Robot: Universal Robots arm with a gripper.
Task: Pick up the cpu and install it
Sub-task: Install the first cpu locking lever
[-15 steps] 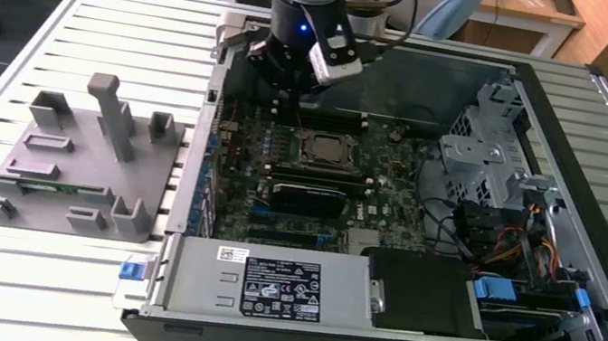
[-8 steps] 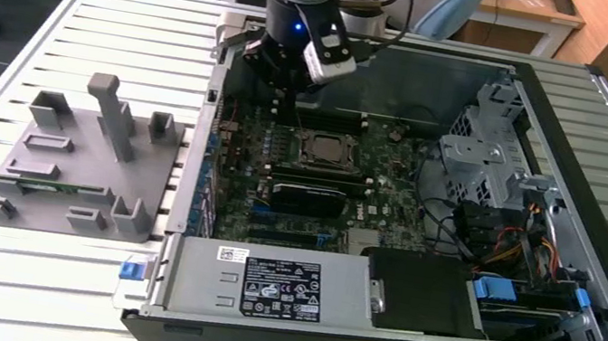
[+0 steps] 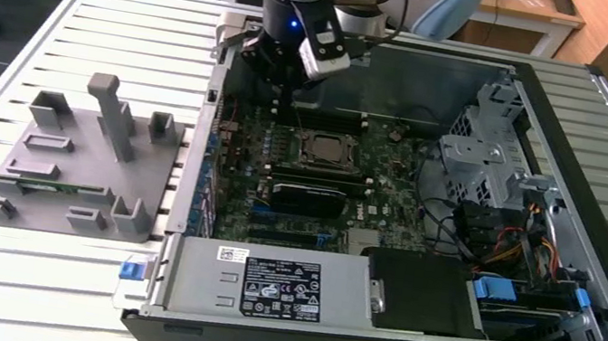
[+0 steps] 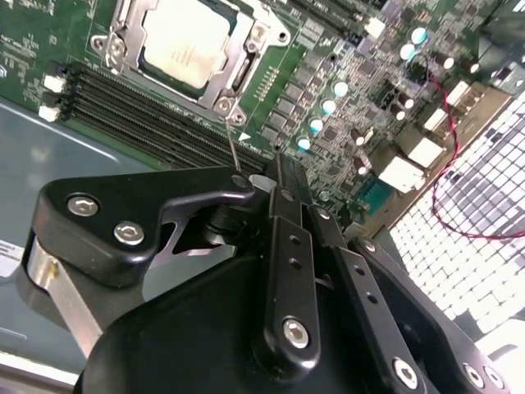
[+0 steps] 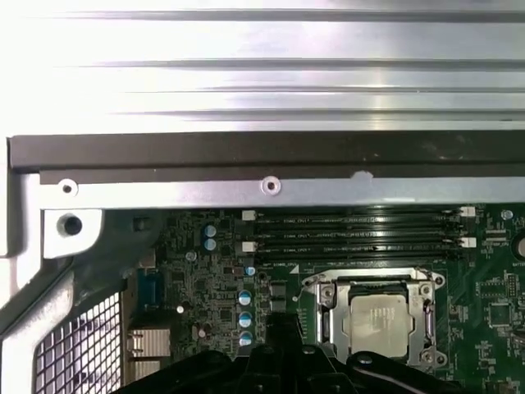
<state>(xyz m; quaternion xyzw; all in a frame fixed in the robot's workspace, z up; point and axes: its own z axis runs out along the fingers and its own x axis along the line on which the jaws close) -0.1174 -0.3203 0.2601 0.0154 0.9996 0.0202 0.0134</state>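
Observation:
The cpu [image 3: 324, 148] is a flat square chip with a silver-grey top. It lies flat inside the metal socket frame [image 4: 246, 61] on the green motherboard [image 3: 382, 178] of the open computer case. In both wrist views the cpu [image 4: 182, 41] [image 5: 381, 322] sits level in that frame, with nothing touching it. My gripper [image 3: 282, 76] hangs over the board's far part, near the left end of the far memory slots [image 5: 361, 230], a short way above the board. Its black links show in both wrist views [image 4: 279, 168] [image 5: 279, 361], with no object on them.
A black heatsink block [image 3: 306, 197] lies on the board in front of the socket. The case wall [image 5: 262, 152] runs close behind the gripper. A drive cage [image 3: 486, 144] and cables [image 3: 500, 247] are at the exterior view's right, the power supply [image 3: 261, 283] in front. Grey fixture blocks [image 3: 79, 162] stand on the slatted table.

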